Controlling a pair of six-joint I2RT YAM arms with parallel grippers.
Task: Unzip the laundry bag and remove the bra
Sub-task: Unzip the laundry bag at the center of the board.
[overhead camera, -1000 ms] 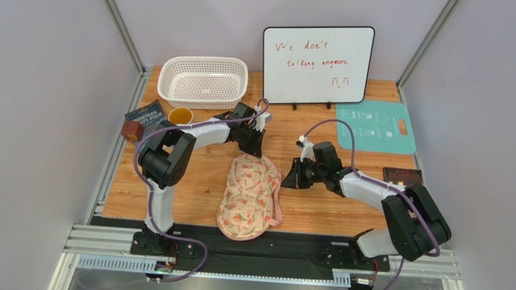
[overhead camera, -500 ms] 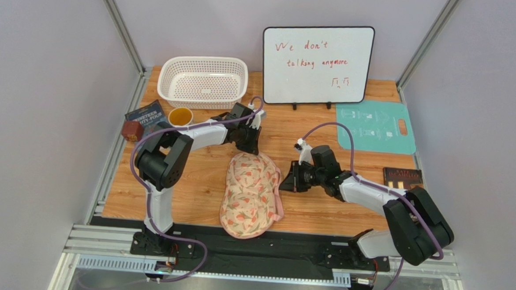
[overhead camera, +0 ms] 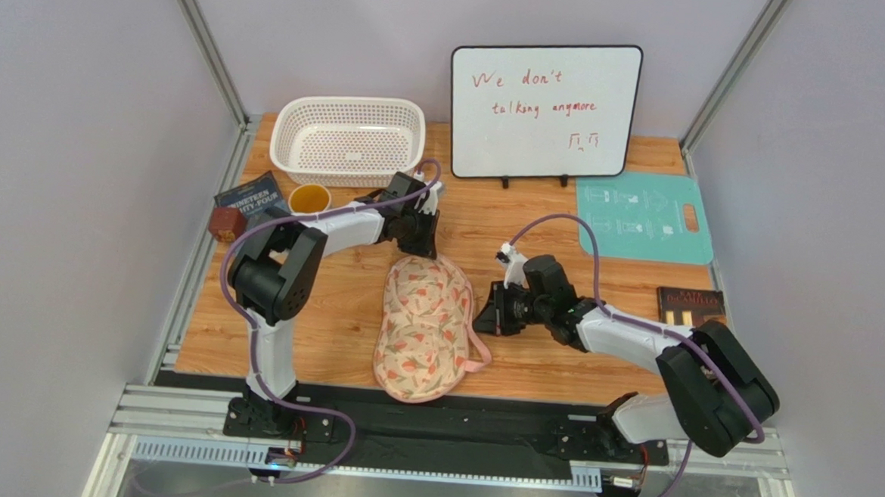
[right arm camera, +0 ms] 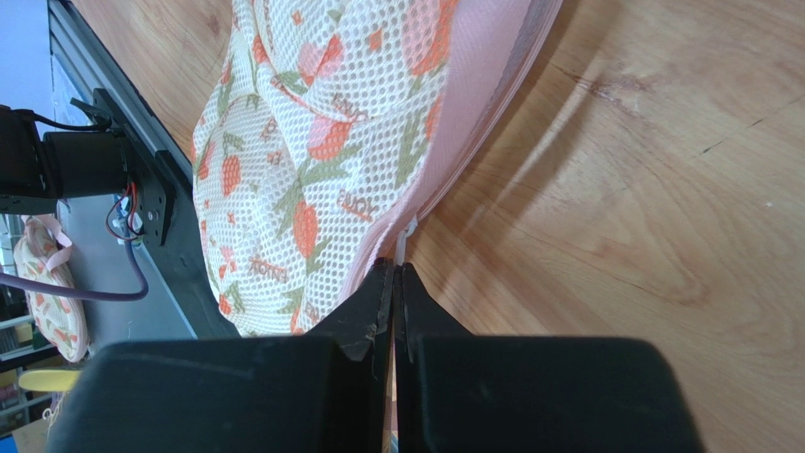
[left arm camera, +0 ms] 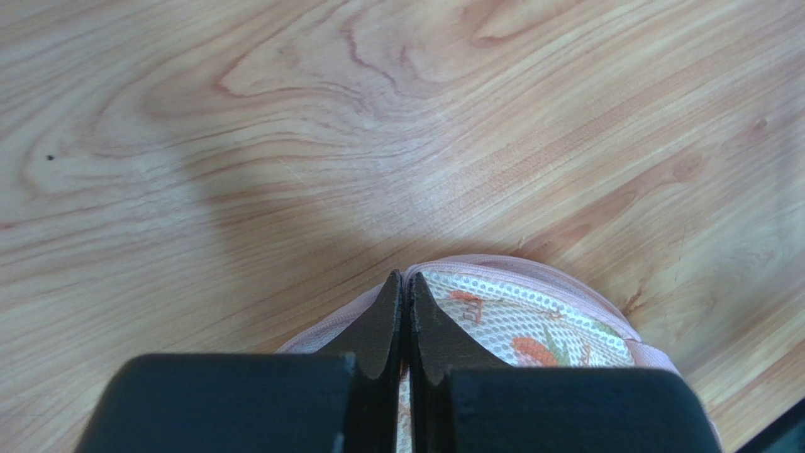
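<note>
**Printed bag pinned at two points, zipper trim partly parted**

Laundry bag (overhead camera: 426, 327): lies flat on the desk (overhead camera: 331, 300), between the two arms, long axis running near to far. Cream mesh, red-pink and green print. Pink strap loop (overhead camera: 477, 359) sticks out on its right side, toward the near lobe. In the right wrist view the pink zipper trim (right arm camera: 491, 113) looks parted above the claw tips.

Bra: does not show in any view. The mesh does not reveal what the bag holds.

Left claw (overhead camera: 417, 245): at the bag's far end. In its wrist view the fingers are pressed together, tips on the pink trim of the rounded far lobe. Pinching the bag's edge.

Right claw (overhead camera: 487, 315): at the bag's right side, by the waist. Fingers closed tip to tip against the trim. A small pale tab (right arm camera: 403, 238) stands just above the tips. Whether this is the zipper pull, I cannot tell.

Other containers:
- White perforated basket (overhead camera: 350, 104) at the far left of the desk, upright, well apart from the bag. Only its own perforated floor shows inside.
- Small yellow cup (overhead camera: 309, 200) just in front of the basket. Amber inside, contents unclear.
- Second printed pouch (right arm camera: 42, 283) at the left edge of the right wrist view, beyond the desk rail. How it sits, I cannot tell.

Also noted: whiteboard (overhead camera: 543, 112) standing at the far edge, teal board (overhead camera: 644, 219) lying to its right.
</note>
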